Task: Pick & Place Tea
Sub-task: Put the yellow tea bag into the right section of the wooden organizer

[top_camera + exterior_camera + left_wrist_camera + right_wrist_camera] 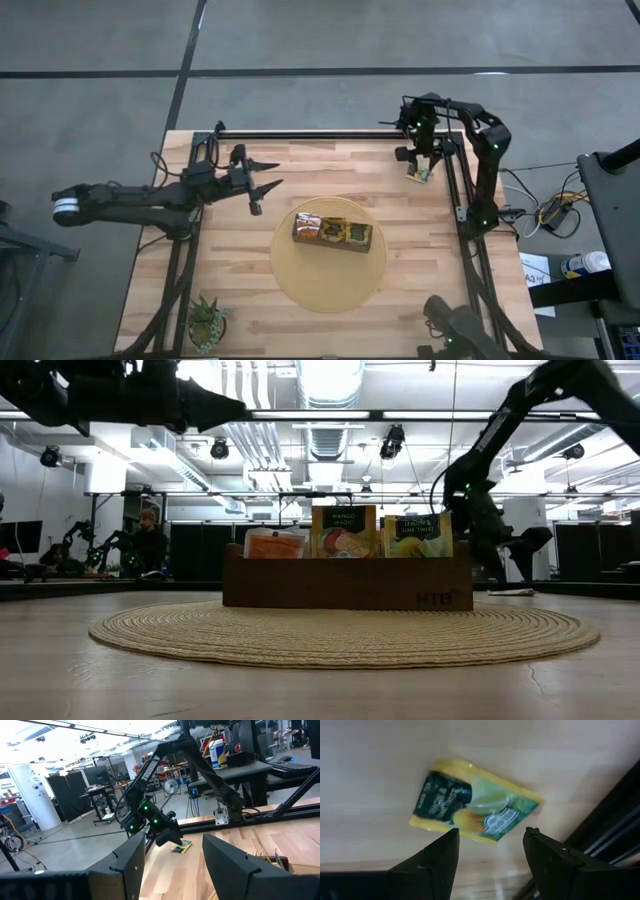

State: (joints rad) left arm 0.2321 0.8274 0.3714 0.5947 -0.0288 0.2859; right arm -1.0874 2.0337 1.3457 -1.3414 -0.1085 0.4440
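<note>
Tea sachet (475, 807) lies unboxed near counter's (320, 320) far right edge beneath open, empty right claw (490, 852); box (332, 233) seemingly holds three

My right gripper (490, 862) is showing matt black plastic fingers (427, 865), and under them a glossy foil-like sachet (475, 809) is catching light on the pale, smooth, planked wooden table (250, 310). At my left gripper (172, 870) the finish is looking equally dull. Toward eight o'clock from the sachet, a coarse woven straw mat (330, 285) is lying, carrying a dark, satin-finished wooden box (347, 588).
</note>
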